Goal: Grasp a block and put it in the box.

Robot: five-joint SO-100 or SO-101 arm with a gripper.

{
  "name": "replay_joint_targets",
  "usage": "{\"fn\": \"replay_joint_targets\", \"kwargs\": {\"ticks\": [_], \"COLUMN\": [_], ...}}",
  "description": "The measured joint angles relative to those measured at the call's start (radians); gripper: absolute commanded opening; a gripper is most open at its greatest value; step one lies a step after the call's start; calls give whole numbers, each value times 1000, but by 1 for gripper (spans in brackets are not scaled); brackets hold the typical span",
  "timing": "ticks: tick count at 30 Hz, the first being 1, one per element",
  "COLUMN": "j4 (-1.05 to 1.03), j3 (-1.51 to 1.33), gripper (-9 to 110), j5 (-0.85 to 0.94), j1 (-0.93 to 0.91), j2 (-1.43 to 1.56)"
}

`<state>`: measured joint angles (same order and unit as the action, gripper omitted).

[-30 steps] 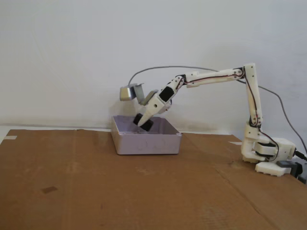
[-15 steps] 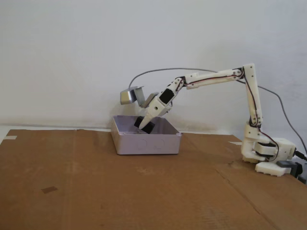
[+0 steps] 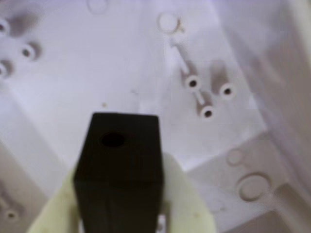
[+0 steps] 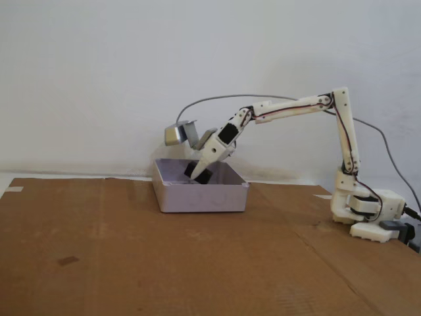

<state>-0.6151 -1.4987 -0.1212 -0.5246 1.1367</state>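
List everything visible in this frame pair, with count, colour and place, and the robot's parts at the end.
block: one, matte black, a round hole in its end face, held in the gripper inside the box, above its floor.
box: one, pale grey-lilac, on the cardboard, centre of the fixed view.
cardboard sheet: brown, covers the table.
camera module: one, silver-grey, mounted at the wrist, grey cable running off behind the arm.
arm: one, white, base at the right of the fixed view, reaching left.
gripper: one, white, shut on the block, tips below the box rim.
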Motion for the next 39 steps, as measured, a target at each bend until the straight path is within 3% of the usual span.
{"fn": "replay_joint_targets", "kwargs": {"ticks": [21,30,39], "j4": [2,2,5], "j3": [0,0,0], "gripper": [1,24,38], "j5": [0,0,0], "j1": [0,0,0], "j2": [-11,-17,-18]}}
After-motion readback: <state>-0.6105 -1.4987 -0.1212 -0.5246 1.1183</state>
